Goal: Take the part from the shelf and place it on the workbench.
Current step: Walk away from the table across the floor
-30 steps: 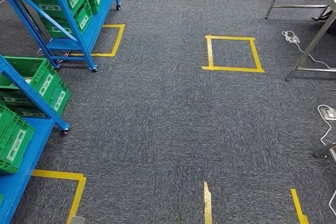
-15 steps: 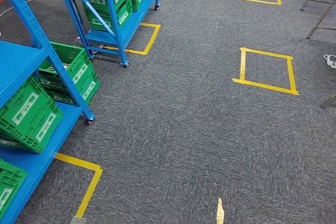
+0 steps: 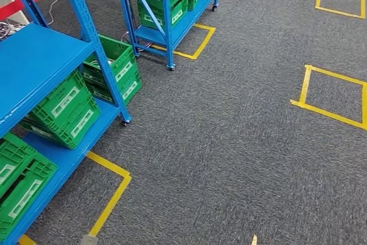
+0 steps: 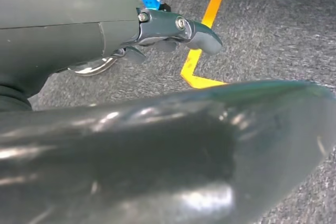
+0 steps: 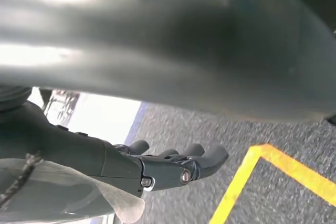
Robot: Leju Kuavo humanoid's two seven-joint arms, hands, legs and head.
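We see the nearest shelf (image 3: pixel 41 61) at our left: a blue metal rack with a flat blue deck above and a lower blue deck beneath, carried on slanted blue uprights and standing on the grey carpet. On its lower deck sit green slatted crates (image 3: pixel 65 110) with pale labels, one tilted, two more at the near end. A green crate (image 3: pixel 113 67) sits at its far end. A second blue shelf (image 3: pixel 166 10) stands farther back, also loaded with green crates. We cannot make out the part in any crate
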